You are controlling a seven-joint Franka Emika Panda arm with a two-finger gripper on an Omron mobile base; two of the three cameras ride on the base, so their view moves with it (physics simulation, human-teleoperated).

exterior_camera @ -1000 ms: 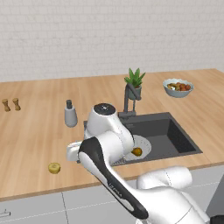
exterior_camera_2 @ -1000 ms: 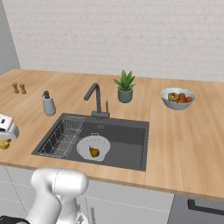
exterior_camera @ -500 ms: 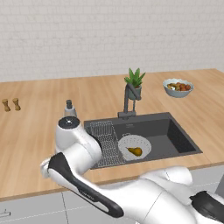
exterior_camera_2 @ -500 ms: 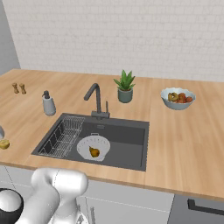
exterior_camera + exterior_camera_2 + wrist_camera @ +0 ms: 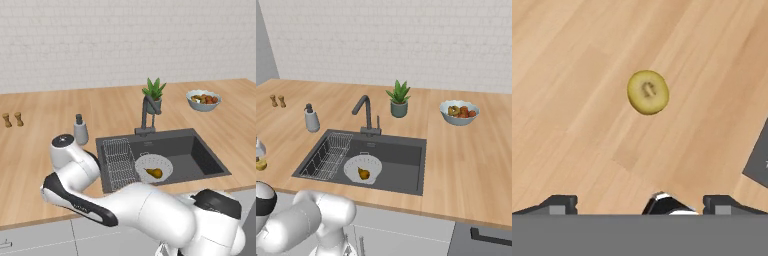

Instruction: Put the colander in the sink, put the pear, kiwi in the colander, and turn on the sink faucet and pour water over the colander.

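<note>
The gripper (image 5: 639,202) hangs over the wooden counter (image 5: 572,75) with its two fingers spread wide apart and nothing between them, and the kiwi (image 5: 648,92) lies flat on the wood just past the fingers, not touching them. From the right base view the kiwi (image 5: 261,164) sits near the front left edge of the counter, left of the sink (image 5: 401,160). The white colander (image 5: 154,167) sits in the sink next to the wire rack (image 5: 119,160), with the pear (image 5: 154,173) inside it, and the faucet (image 5: 146,116) stands at the back edge of the sink.
</note>
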